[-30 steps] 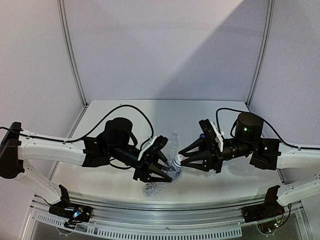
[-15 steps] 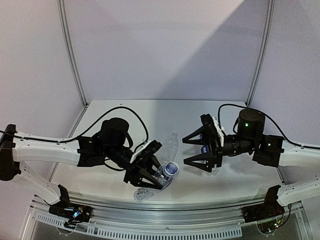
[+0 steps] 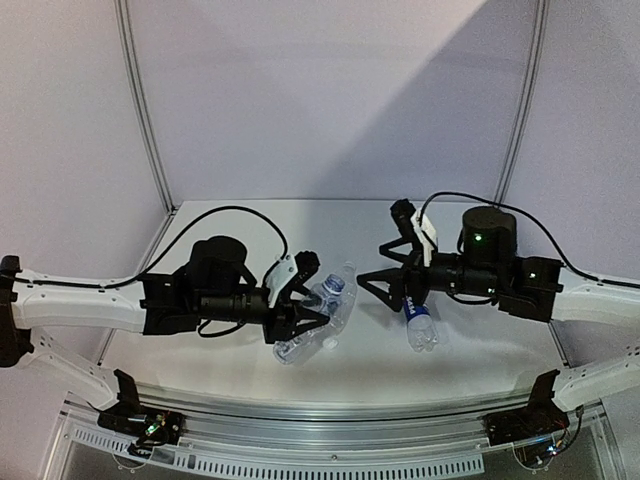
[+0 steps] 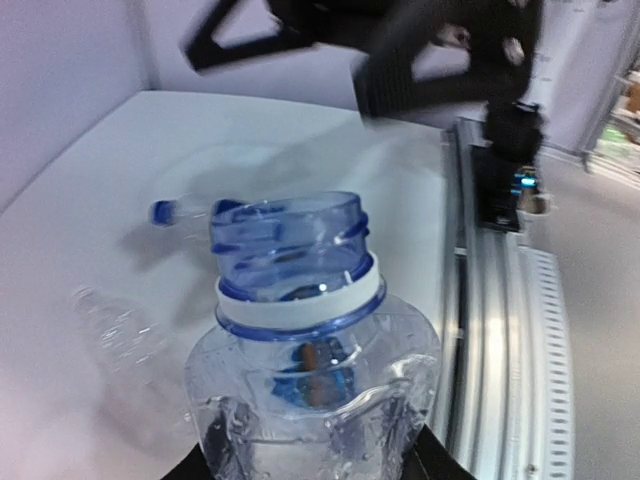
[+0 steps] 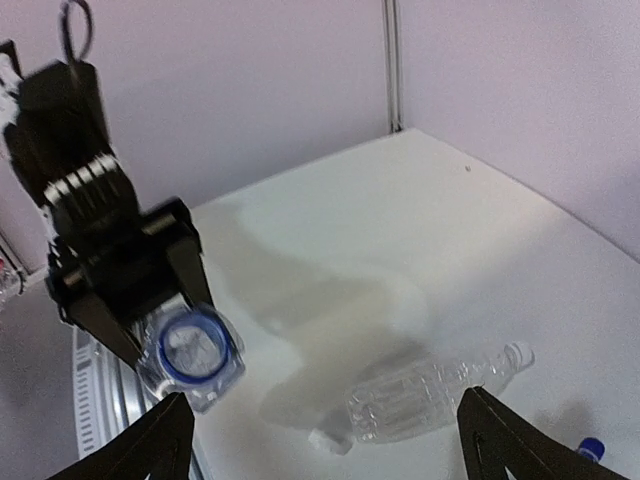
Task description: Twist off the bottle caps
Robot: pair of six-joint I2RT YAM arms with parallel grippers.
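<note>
1. The left arm stretches level over the tabletop (image 3: 250,225), its claw (image 3: 312,295) clamped on a dented bottle (image 3: 328,290) at centre.
2. The right claw (image 3: 372,264) faces it, spread wide and empty.
3. The bottle's neck is uncapped.

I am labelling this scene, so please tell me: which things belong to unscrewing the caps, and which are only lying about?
Job: opened bottle in left gripper; capped plain bottle; blue-label bottle; loose white cap.
Only around: table; arm cables; front rail.
</note>
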